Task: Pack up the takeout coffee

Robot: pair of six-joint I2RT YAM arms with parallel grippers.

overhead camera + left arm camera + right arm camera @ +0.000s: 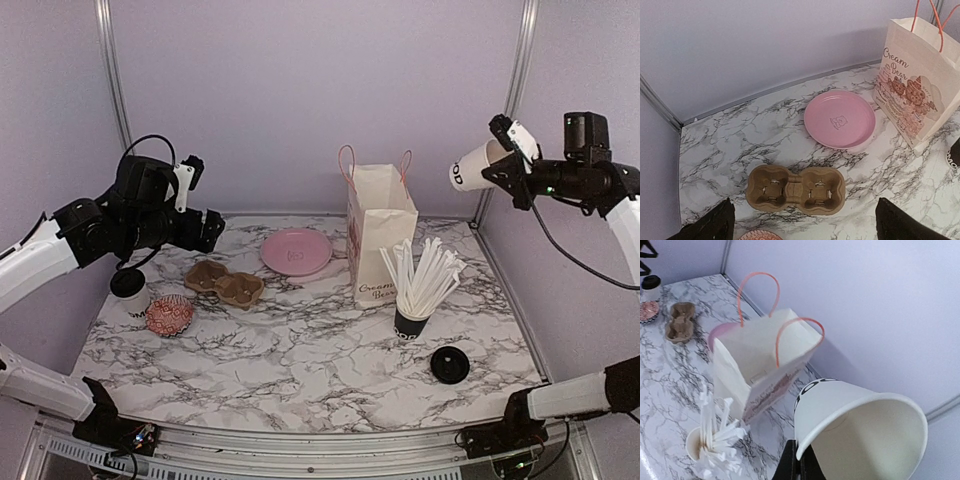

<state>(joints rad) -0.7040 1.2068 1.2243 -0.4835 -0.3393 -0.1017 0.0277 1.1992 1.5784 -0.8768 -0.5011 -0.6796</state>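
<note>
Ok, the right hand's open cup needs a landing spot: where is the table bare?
Bare marble spans the front centre, bordered by the cardboard carrier behind-left, the straw cup and loose black lid to the right. Crowded: the back row of carrier, pink plate and paper bag.

A white paper bag (380, 235) stood upright at the back, mouth up, pink handles (758, 274) arching over it. Just before it, a black cup of white straws (420, 290) fanned upward. A tilted lidless white paper cup (475, 165) hung high at right. A round black plastic lid (450, 364) lay front right. At left sat a brown cardboard two-cup carrier (225, 283), a round pink plate (296, 251) and a lidded white paper cup (130, 293). Between them the marble tabletop (300, 370) lay bare.
</note>
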